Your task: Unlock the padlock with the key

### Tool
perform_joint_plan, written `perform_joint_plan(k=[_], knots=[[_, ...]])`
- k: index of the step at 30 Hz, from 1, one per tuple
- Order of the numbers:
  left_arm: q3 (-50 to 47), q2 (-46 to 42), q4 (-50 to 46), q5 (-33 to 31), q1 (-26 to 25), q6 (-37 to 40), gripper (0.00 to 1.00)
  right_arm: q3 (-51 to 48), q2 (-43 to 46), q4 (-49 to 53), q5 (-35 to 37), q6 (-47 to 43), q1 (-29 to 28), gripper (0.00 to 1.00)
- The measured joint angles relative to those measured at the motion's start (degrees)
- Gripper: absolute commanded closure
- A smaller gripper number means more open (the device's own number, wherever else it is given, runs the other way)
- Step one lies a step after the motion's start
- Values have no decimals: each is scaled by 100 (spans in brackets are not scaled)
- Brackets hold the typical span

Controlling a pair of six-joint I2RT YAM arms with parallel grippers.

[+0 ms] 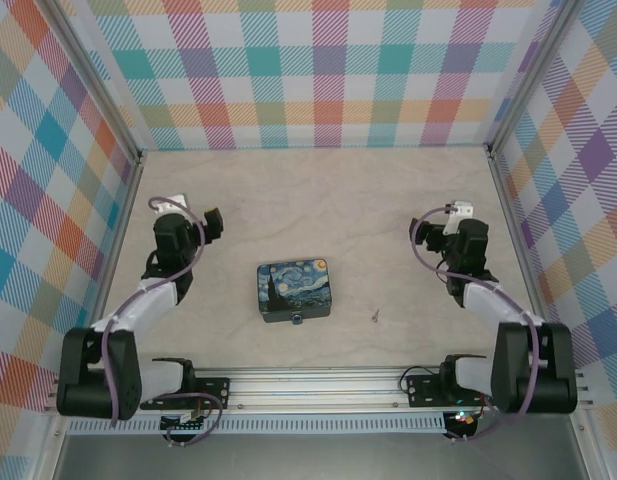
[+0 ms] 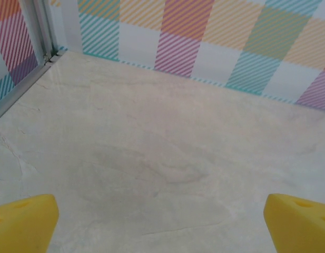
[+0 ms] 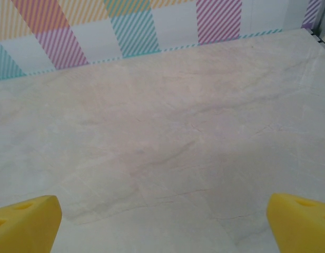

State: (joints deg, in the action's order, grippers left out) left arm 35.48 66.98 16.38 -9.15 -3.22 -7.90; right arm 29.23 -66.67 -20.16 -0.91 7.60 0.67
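Fingers (image 2: 22, 224) on the left gripper (image 2: 161, 226) and right gripper (image 3: 162, 226) stand wide, holding nothing. The key (image 1: 374, 317) is tiny and flat, so a pinch might slip off.

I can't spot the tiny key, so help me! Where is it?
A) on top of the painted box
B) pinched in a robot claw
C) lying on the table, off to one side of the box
C: from above, the key lies on the table, apart from the painted box, on the right arm's side.
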Motion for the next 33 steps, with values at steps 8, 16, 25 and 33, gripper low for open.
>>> perform_joint_plan(k=[8, 16, 25, 33], knots=[[627, -807, -2376, 483, -332, -876, 0, 909, 979, 2564, -568, 511, 0, 0], [955, -901, -4113, 542, -1895, -1088, 0, 1338, 946, 4046, -1191, 723, -153, 0], [1534, -525, -5014, 273, -3617, -1252, 0, 1342, 568, 4815, -1268, 1003, -1016, 0], [1628, 205, -4752, 575, -4671, -1757, 0, 1340, 339, 4935, -946, 1283, -1561, 0]])
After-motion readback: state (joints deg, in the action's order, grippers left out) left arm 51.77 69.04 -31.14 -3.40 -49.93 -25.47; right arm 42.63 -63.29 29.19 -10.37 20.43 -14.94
